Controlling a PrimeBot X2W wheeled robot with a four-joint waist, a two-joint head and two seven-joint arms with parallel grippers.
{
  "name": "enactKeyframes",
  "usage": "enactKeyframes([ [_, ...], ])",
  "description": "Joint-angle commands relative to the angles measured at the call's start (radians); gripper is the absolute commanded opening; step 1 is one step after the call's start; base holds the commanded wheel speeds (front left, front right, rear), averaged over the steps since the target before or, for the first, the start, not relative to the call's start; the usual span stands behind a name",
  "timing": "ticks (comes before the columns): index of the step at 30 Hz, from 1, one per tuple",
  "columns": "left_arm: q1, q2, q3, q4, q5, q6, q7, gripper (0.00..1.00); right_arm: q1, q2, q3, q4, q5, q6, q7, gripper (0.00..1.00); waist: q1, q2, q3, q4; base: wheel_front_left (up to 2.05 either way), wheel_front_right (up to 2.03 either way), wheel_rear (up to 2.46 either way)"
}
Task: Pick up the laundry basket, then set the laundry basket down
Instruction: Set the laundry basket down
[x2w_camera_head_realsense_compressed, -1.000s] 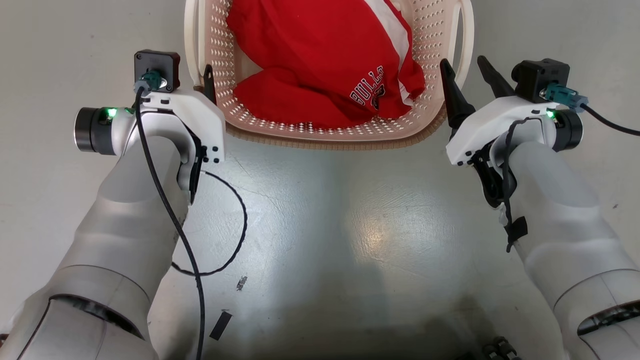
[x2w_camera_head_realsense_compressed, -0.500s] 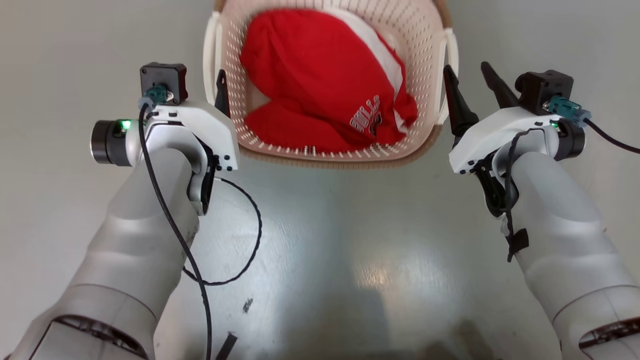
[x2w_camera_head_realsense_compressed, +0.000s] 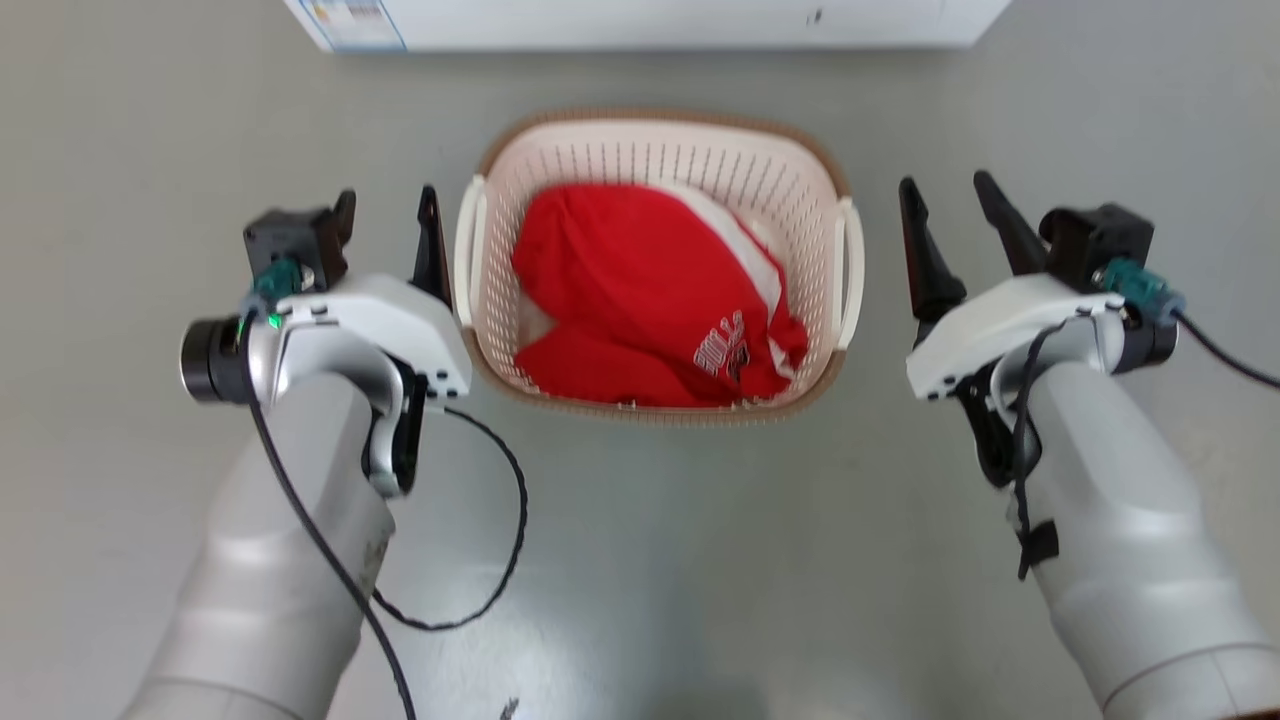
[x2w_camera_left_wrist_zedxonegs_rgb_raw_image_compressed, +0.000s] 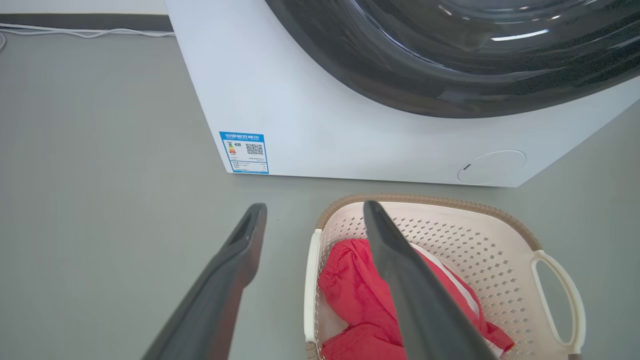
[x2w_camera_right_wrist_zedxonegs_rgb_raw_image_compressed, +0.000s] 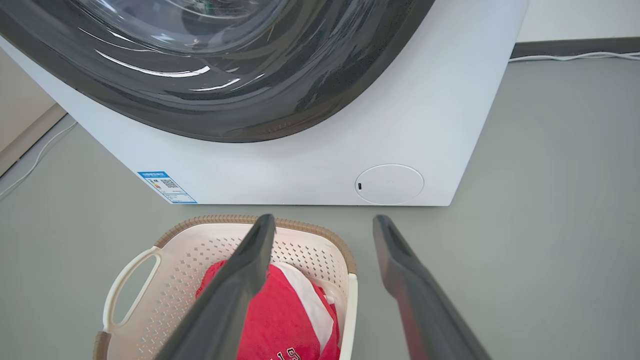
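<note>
The left gripper (x2w_camera_head_realsense_compressed: 387, 220) is gaping wide and empty at nine o'clock of the laundry basket (x2w_camera_head_realsense_compressed: 660, 160). The right gripper (x2w_camera_head_realsense_compressed: 948, 220), equally spread and empty, is hovering at three. The laundry basket is sitting on the floor (x2w_camera_head_realsense_compressed: 700, 560), holding a red garment (x2w_camera_head_realsense_compressed: 640, 280), with the washing machine (x2w_camera_head_realsense_compressed: 650, 20) at twelve.

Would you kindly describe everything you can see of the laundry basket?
The laundry basket is a cream perforated plastic tub, rounded-rectangular, with a brown woven-look rim and a white loop handle on each side. It stands upright on the grey floor before the washing machine, holding a crumpled red garment with white trim. The open left gripper and right gripper flank its handles; neither grips it.
</note>
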Motion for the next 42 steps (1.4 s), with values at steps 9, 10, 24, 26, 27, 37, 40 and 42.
enactKeyframes([
  [9, 0.152, 0.000, 0.135, -0.079, 0.100, -0.039, -0.006, 1.00, 0.134, 0.017, 0.018, -0.108, -0.048, 0.005, -0.012, 1.00, 0.0000, 0.0000, -0.171, -0.007, 0.00, 0.00, 0.00],
  [10, 0.167, -0.002, 0.147, -0.088, 0.110, -0.044, -0.006, 1.00, 0.148, 0.017, 0.017, -0.121, -0.051, 0.005, -0.012, 1.00, 0.0000, 0.0000, -0.185, -0.008, 0.00, 0.00, 0.00],
  [24, 0.476, -0.043, 0.295, -0.245, 0.207, -0.120, -0.006, 1.00, 0.436, 0.017, -0.060, -0.313, -0.105, 0.005, -0.012, 1.00, 0.0000, 0.0000, -0.409, -0.004, 0.00, 0.00, 0.00],
  [26, 0.522, -0.046, 0.312, -0.273, 0.218, -0.127, -0.006, 1.00, 0.474, 0.017, -0.074, -0.346, -0.112, 0.005, -0.012, 1.00, 0.0000, 0.0000, -0.428, -0.006, 0.00, 0.00, 0.00],
  [27, 0.546, -0.048, 0.319, -0.286, 0.223, -0.132, -0.006, 1.00, 0.492, 0.017, -0.078, -0.362, -0.115, 0.005, -0.012, 1.00, 0.0000, 0.0000, -0.437, -0.007, 0.00, 0.00, 0.00],
  [37, 0.748, -0.066, 0.381, -0.444, 0.264, -0.155, -0.006, 1.00, 0.677, 0.017, -0.125, -0.480, -0.126, 0.005, -0.012, 1.00, 0.0000, 0.0000, -0.511, -0.017, 0.00, 0.00, 0.00],
  [40, 0.792, -0.068, 0.399, -0.471, 0.268, -0.155, -0.006, 1.00, 0.717, 0.017, -0.136, -0.491, -0.127, 0.005, -0.012, 1.00, 0.0000, 0.0000, -0.528, -0.023, 0.00, 0.00, 0.00],
  [42, 0.818, -0.068, 0.408, -0.484, 0.270, -0.155, -0.006, 1.00, 0.741, 0.017, -0.139, -0.498, -0.129, 0.005, -0.012, 1.00, 0.0000, 0.0000, -0.541, -0.027, 0.00, 0.00, 0.00],
])
